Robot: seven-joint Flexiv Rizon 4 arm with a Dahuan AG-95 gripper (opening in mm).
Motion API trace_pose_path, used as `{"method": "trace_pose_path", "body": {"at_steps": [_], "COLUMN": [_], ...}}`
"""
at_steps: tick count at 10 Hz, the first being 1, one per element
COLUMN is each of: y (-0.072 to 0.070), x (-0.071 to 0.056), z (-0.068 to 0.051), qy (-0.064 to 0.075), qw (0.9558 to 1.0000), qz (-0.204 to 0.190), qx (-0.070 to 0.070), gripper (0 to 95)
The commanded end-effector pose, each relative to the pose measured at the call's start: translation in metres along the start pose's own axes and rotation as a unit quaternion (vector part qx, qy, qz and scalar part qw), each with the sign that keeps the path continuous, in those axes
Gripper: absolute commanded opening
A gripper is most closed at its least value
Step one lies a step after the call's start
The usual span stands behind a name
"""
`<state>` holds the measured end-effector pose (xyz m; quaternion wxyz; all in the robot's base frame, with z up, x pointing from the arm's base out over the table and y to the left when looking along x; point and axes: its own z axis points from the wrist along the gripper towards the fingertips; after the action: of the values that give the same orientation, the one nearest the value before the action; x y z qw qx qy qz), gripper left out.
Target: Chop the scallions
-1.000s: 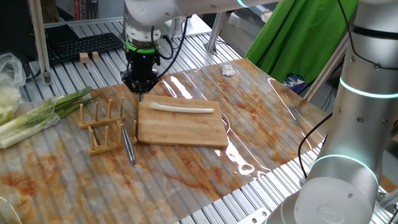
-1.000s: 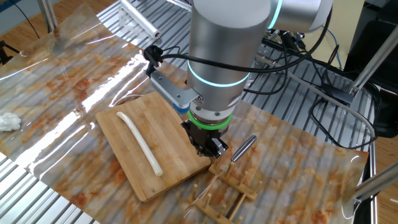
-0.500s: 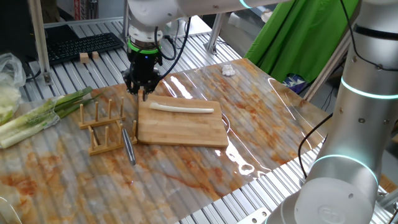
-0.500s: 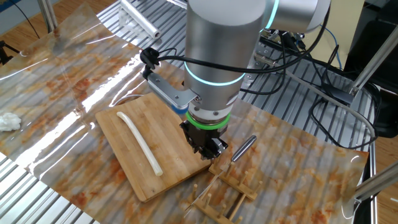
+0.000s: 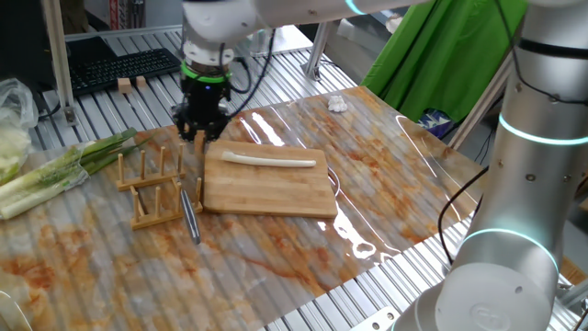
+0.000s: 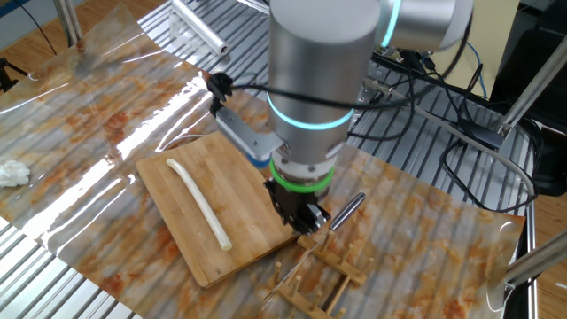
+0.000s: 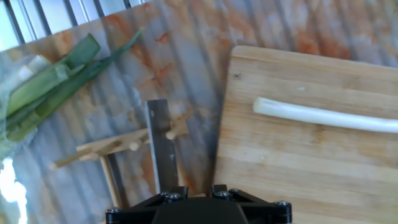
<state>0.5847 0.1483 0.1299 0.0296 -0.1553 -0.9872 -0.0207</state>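
Hovering over the wooden rack (image 5: 154,188) toward the bench's left edge, the gripper (image 5: 199,131) holds nothing; jaw spacing is unclear.

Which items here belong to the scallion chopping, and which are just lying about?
Part of the job:
- slender pale white scallion stalk, uncut
- rectangular wooden cutting board under it
- slim grey metal knife beside the board
- gripper, above the rack

Lying about:
- wooden peg rack
- bunch of thick green-and-white leafy stalks
- crumpled white tissue
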Motion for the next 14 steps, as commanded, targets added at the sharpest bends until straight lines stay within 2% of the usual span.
{"method": "trace_pose_path", "body": {"at_steps": [1, 7, 8, 14], "y": [0.008, 0.022, 0.025, 0.025], "x": [0.002, 0.007, 0.010, 0.018], "z": [0.002, 0.011, 0.014, 0.031], "qy": [-0.002, -0.004, -0.005, -0.016], "qw": [1.0000, 0.9999, 0.9998, 0.9996], "qz": [0.008, 0.016, 0.019, 0.022], "qx": [0.000, 0.003, 0.003, 0.001], "gripper": [19.0, 19.0, 38.0, 38.0]}}
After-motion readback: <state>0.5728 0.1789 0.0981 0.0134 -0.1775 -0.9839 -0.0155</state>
